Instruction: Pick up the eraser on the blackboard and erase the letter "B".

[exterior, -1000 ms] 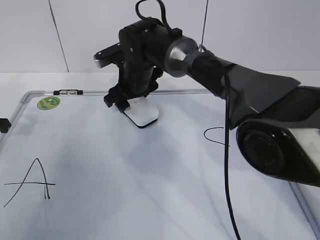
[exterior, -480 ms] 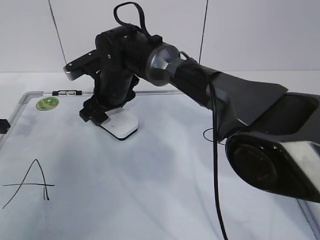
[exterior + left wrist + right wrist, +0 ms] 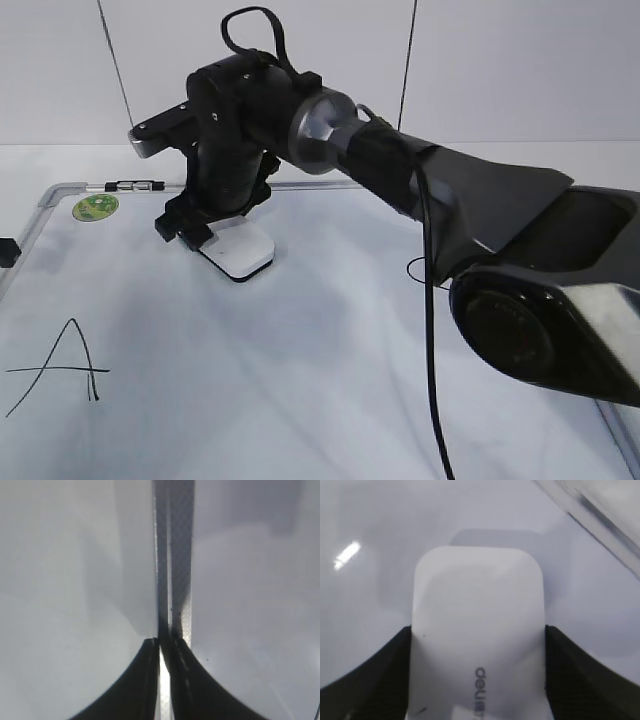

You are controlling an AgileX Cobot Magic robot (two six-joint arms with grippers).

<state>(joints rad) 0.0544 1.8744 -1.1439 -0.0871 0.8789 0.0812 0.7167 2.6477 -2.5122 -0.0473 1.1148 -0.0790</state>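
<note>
Pale wall panels back the blackboard (image 3: 330,400). Your right gripper (image 3: 215,228) has its jaws closed on the eraser (image 3: 240,253), resting near the board's upper-left corner. No letter "B" shows; "A" (image 3: 60,365) and a curved stroke remain. The wiping step looks done. Next, lift the eraser. Your left gripper (image 3: 161,652) is closed, holding nothing.

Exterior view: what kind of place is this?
Probably a lab test bench: a whiteboard lies flat on a white table, plain panelled wall behind, and a robot arm holds an eraser.
</note>
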